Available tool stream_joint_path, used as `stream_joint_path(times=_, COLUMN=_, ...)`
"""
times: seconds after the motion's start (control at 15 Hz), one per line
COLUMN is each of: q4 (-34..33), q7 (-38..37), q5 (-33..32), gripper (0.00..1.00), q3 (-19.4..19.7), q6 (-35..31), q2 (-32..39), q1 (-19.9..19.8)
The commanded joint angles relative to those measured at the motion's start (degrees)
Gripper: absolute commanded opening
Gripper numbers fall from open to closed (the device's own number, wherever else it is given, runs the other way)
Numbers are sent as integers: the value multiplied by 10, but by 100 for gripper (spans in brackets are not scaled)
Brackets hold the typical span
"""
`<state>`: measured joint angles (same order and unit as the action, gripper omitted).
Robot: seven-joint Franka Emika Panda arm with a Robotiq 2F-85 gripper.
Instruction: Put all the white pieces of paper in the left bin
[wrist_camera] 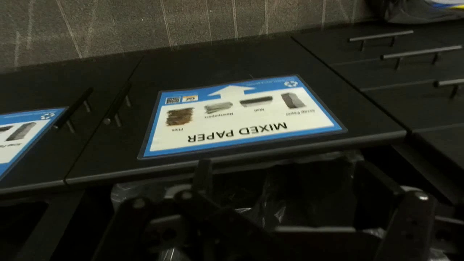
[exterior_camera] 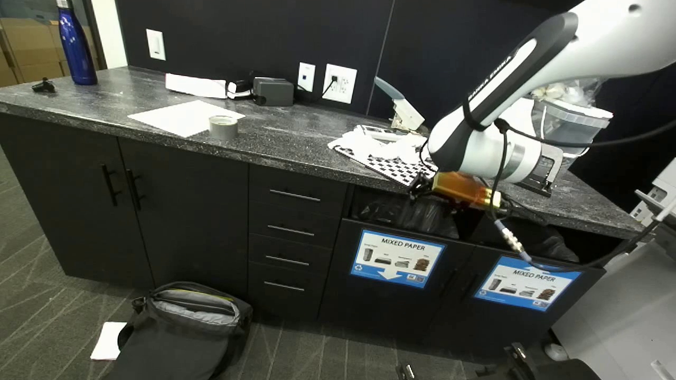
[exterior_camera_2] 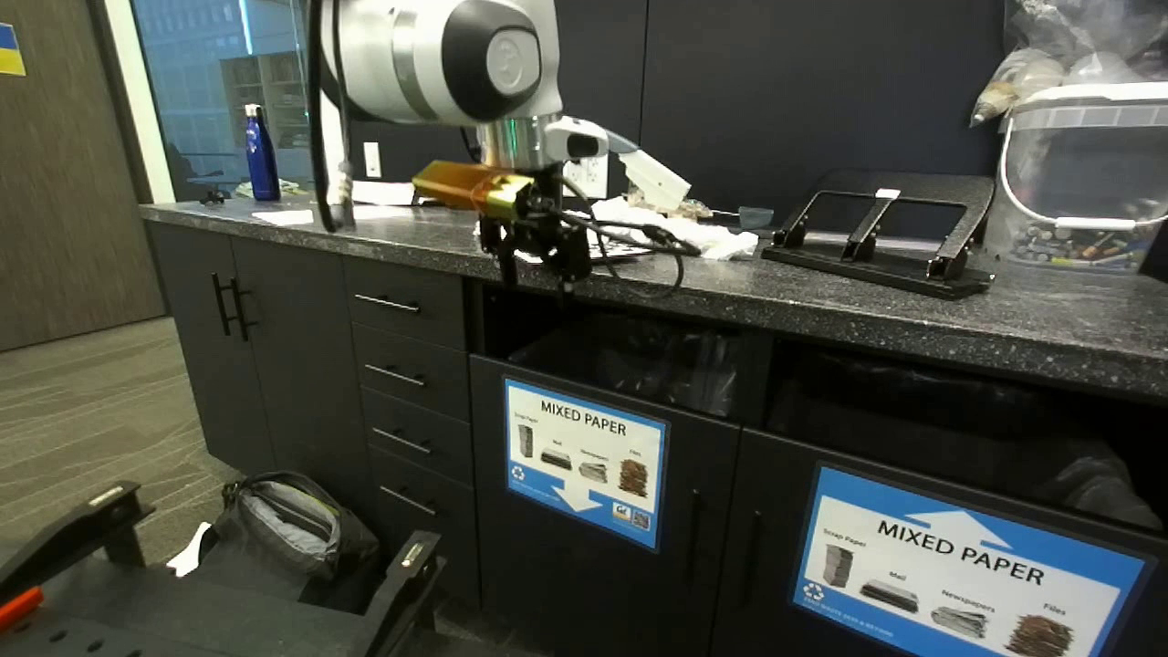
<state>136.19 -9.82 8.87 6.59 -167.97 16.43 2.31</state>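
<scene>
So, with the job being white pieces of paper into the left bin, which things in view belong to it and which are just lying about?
Part of the job:
white pieces of paper, crumpled
left bin, labelled MIXED PAPER
gripper, open, above the left bin

Just lying about:
blue bottle
tape roll
flat white sheet
checkered mat
black stand
transparent bucket
dark bag

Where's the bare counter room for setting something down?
The counter looks bare between the tape roll and checkered mat, and also between the blue bottle and flat white sheet. Crowded: the mat, partly covered by white pieces of paper.
</scene>
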Motion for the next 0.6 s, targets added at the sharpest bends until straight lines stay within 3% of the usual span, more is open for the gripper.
stream_joint_path(times=0.0, q4=-91, q7=-116, q5=-37, gripper=100, q3=32, q6=117, q2=-39, q1=23)
stream_joint_path(times=0.27, q4=-242, q7=-233, q5=-34, gripper=100, q3=27, q6=189, q2=-16, q1=8)
stream_joint_path(times=0.53, q4=-381, q7=-341, q5=-45, gripper=100, q3=47, q6=208, q2=46, q1=-4)
